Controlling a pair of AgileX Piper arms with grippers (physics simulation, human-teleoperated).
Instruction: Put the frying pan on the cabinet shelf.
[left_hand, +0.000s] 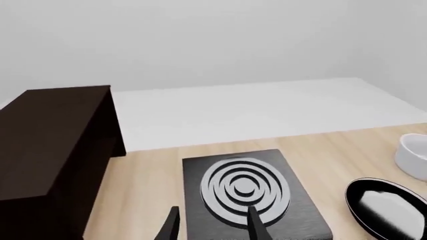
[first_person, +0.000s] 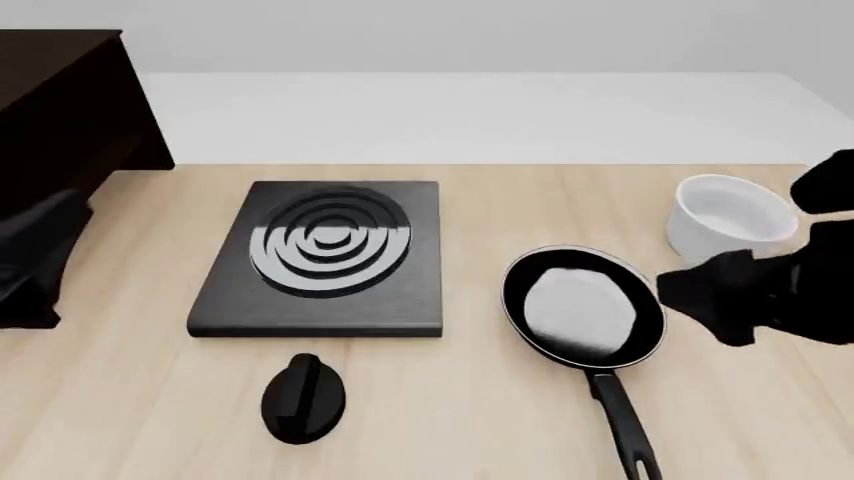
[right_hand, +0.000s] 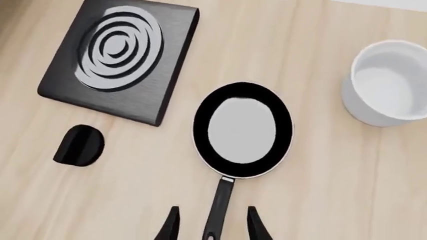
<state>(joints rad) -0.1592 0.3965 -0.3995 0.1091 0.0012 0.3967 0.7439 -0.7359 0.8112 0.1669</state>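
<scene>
The frying pan (first_person: 583, 310) lies flat on the light wooden tabletop, right of centre, with its long black handle (first_person: 625, 425) pointing toward the near edge. In the right wrist view the pan (right_hand: 243, 130) is ahead of my right gripper (right_hand: 212, 230). That gripper is open, with its fingers (right_hand: 171, 227) still up in the air, away from the handle. The dark brown cabinet shelf (first_person: 54, 70) is at the far left and also shows in the left wrist view (left_hand: 47, 130). My left gripper (left_hand: 213, 231) is open and empty, near the hob.
A black square hob (first_person: 323, 255) with concentric rings sits left of centre. A black knob (first_person: 304, 397) lies in front of it. A white bowl (first_person: 727, 215) stands behind and right of the pan. My left arm (first_person: 34, 265) is at the left edge and my right arm (first_person: 754, 295) at the right.
</scene>
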